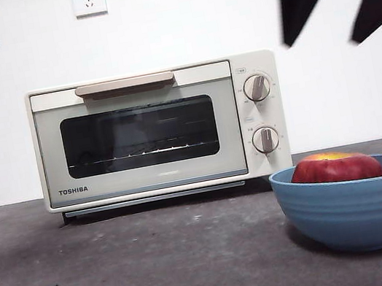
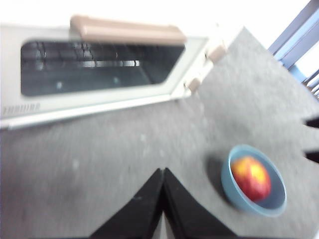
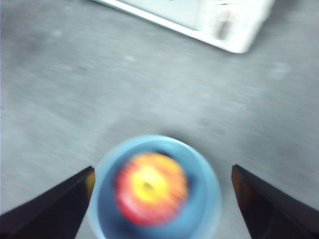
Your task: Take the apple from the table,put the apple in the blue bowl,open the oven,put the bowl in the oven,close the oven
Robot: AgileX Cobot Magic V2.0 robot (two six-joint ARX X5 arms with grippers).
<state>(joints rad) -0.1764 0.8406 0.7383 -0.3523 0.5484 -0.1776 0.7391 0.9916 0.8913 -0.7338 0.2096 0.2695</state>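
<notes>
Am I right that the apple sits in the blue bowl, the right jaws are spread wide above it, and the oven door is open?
Not quite: the oven door is closed, as the front view shows. The apple does sit in the blue bowl, and the right gripper is spread wide above it.

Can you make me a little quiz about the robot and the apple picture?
1. True or false: the apple sits inside the blue bowl.
2. Is the oven door open or shut?
3. Which hand is spread wide above the bowl: A) left hand B) right hand?

Key: 1 true. 2 shut. 3 B; the left hand is closed and holds nothing.
</notes>
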